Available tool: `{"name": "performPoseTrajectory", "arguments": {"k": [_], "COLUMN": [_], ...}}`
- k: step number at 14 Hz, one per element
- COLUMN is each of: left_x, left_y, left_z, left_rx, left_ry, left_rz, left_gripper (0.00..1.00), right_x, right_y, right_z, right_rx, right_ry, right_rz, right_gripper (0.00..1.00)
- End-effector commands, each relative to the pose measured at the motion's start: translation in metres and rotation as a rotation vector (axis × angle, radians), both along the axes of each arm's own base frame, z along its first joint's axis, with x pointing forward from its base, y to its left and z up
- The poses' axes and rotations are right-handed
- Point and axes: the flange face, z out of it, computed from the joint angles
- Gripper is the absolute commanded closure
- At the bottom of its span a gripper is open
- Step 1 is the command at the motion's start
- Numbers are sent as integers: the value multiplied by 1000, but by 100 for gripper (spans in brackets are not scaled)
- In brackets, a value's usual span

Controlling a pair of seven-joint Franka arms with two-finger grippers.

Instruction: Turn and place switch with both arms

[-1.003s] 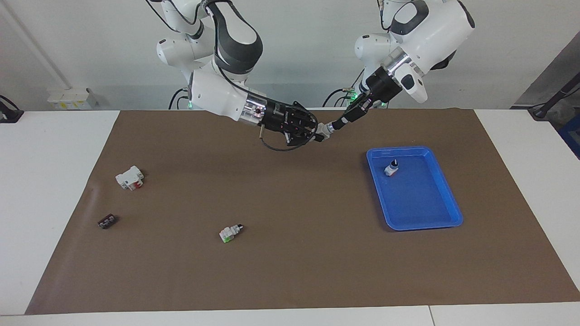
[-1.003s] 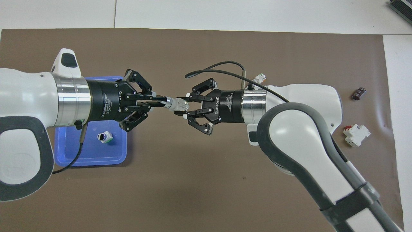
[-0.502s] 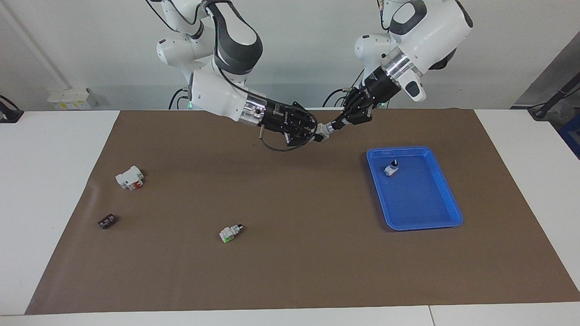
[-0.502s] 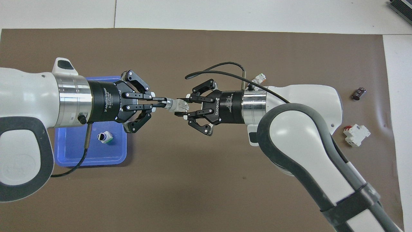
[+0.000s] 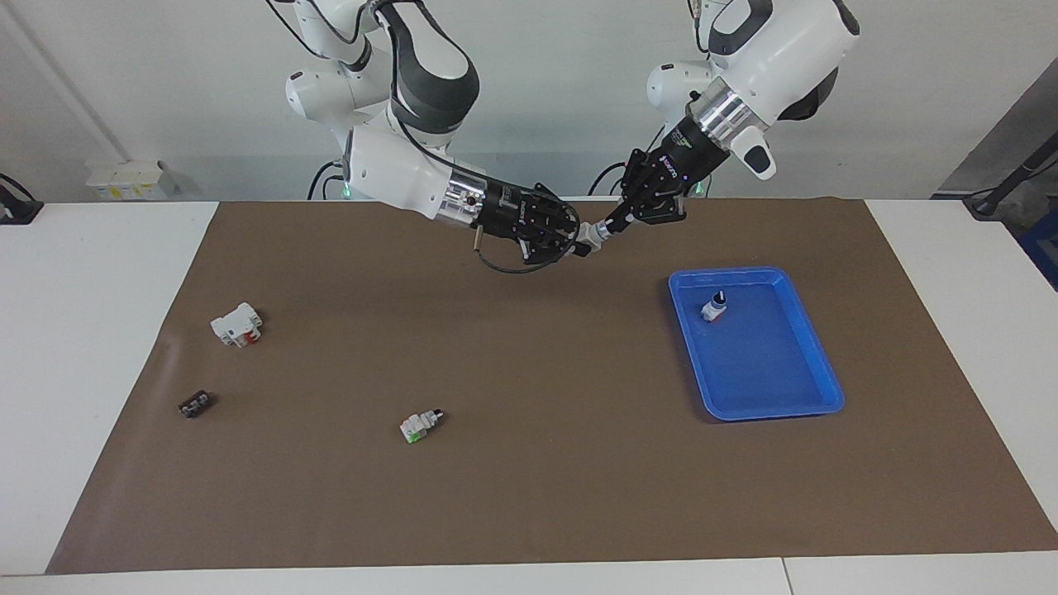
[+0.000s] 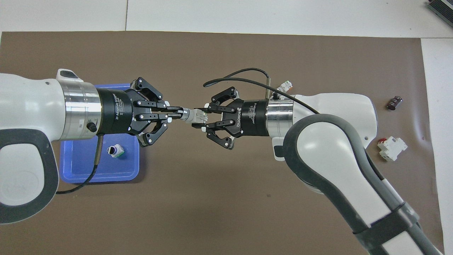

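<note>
The switch (image 5: 588, 235) is held in the air between both grippers, over the middle of the mat; it also shows in the overhead view (image 6: 194, 115). My right gripper (image 5: 576, 240) (image 6: 201, 119) is shut on its white body. My left gripper (image 5: 609, 228) (image 6: 176, 113) is shut on its black knob end. A second switch (image 5: 420, 426) with a green end lies on the mat farther from the robots, partly hidden under the right arm in the overhead view (image 6: 285, 86). A third switch (image 5: 713, 307) (image 6: 115, 151) stands in the blue tray (image 5: 769, 380).
The blue tray (image 6: 81, 170) sits toward the left arm's end of the table. A white block with a red part (image 5: 236, 325) (image 6: 391, 148) and a small black terminal strip (image 5: 195, 404) (image 6: 394, 102) lie toward the right arm's end.
My left wrist has rolled about its own axis while shut on the knob, and the left gripper has kept its height. The right gripper has stayed almost still with the switch body.
</note>
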Motion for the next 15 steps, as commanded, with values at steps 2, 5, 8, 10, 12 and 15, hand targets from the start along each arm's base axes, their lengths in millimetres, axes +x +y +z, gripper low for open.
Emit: {"name": "performPoseTrajectory", "arguments": {"k": [2,5,8,10,12,15], "left_x": [-10,-6,-4,-2,-1,0], "left_y": [-18,-14,-10,-7,-5,-3], "left_z": [9,7,4,5,4,4], "left_rx": [14,-1,-3,-8,-9,-11], "left_ry": [79,119,138,145,150,151], "left_rz": [102,185,216,229,241,247], "left_gripper": [100,100,100,100,100,100], "right_x": [-1,-1,-1,-2,-2,-2], "right_y": [10,10,10,10,11,10], "right_z": [1,1,1,2,1,1], "right_rx": [16,15,15,16,16,15], "right_ry": [11,12,12,11,12,12], "right_rz": [-4,-4,-4,-2,-1,-2], "right_gripper": [100,100,100,100,100,100]}}
